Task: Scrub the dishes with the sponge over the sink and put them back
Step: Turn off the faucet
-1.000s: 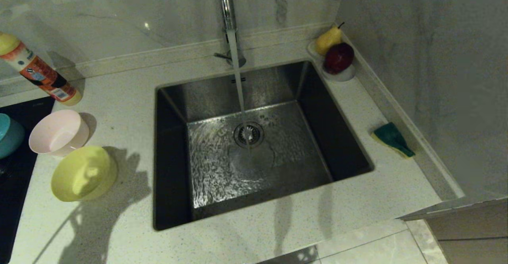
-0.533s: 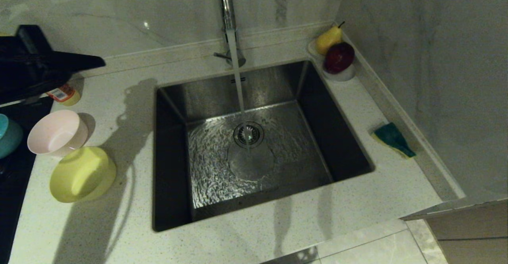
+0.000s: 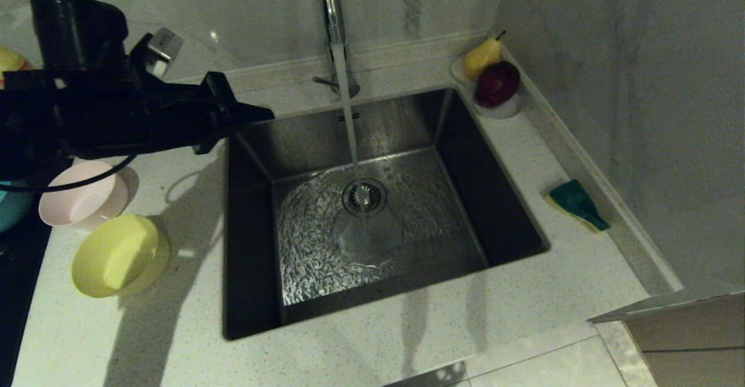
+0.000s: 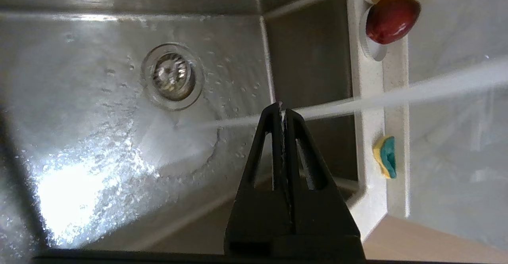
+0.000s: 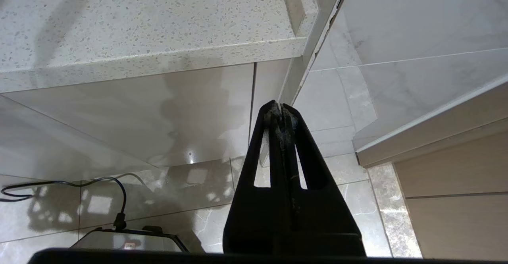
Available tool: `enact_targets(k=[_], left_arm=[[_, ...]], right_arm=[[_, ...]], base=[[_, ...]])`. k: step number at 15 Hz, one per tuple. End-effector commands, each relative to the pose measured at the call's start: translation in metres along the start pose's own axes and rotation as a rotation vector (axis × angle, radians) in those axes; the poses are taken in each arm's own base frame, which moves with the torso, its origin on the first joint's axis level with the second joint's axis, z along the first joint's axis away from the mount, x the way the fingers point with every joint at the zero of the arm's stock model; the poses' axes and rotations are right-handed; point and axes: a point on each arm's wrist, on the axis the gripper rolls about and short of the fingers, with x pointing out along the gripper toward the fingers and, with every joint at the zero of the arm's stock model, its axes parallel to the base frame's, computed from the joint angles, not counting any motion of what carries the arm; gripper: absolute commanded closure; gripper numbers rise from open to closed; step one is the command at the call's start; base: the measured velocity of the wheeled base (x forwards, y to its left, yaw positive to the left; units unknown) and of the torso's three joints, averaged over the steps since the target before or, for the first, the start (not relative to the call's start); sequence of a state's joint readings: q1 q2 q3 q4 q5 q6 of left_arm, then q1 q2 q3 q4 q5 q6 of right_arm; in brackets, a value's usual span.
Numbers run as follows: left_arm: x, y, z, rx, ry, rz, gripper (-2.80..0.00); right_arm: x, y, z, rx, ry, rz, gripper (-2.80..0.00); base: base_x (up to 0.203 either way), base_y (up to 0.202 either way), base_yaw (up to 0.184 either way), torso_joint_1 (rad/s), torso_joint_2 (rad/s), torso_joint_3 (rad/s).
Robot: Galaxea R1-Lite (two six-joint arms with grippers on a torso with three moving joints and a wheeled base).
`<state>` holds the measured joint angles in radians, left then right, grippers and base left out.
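Observation:
My left gripper (image 3: 269, 112) is shut and empty, held in the air over the back left corner of the sink (image 3: 314, 241), pointing right. In the left wrist view its closed tips (image 4: 281, 107) point at the basin's right wall. The green-and-yellow sponge (image 3: 576, 203) lies on the counter right of the sink. Left of the sink stand the yellow bowl (image 3: 119, 256), the pink bowl (image 3: 81, 198), partly hidden under my arm, and the teal bowl (image 3: 10, 208) at the frame's edge. My right gripper (image 5: 281, 107) hangs shut out beyond the counter edge.
Water runs from the tap (image 3: 332, 3) onto the sink floor just in front of the drain. A white dish (image 3: 505, 109) with a pear (image 3: 482, 56) and a red apple (image 3: 496, 84) sits at the back right corner. A bottle (image 3: 9, 58) shows behind my left arm. A wall bounds the right side.
My left arm has come in from the left and swung right, its tip now at the sink's back left corner, covering the bottle and part of the pink bowl. Bowls and sponge stayed put.

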<state>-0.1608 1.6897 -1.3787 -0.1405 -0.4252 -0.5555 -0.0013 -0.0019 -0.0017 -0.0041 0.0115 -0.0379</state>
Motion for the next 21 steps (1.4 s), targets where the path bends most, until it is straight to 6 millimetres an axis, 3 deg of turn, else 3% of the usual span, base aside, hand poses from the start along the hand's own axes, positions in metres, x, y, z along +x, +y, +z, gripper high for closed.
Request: enact_targets(k=[1,6,12,21], left_arm=[[0.027,0.009,-0.014,-0.021,0.044,-0.013,0.00],[0.035,0.010,-0.023,-0.032,0.071,-0.017,0.00],[0.042,0.002,-0.027,-0.098,-0.014,-0.109,0.00],[0.077,0.015,-0.034,-0.101,-0.187,-0.103,0.00]], right_arm=[[0.000,0.000,0.000,0.000,0.002,0.001,0.00],[0.000,0.000,0.000,0.000,0.002,0.001,0.00],[0.000,0.000,0.000,0.000,0.002,0.001,0.00],[0.000,0.000,0.000,0.000,0.002,0.001,0.00]], base=[[0.000,0.000,0.000,0.000,0.00,0.000],[0.000,0.000,0.000,0.000,0.00,0.000],[0.000,0.000,0.000,0.000,0.00,0.000],[0.000,0.000,0.000,0.000,0.00,0.000]])
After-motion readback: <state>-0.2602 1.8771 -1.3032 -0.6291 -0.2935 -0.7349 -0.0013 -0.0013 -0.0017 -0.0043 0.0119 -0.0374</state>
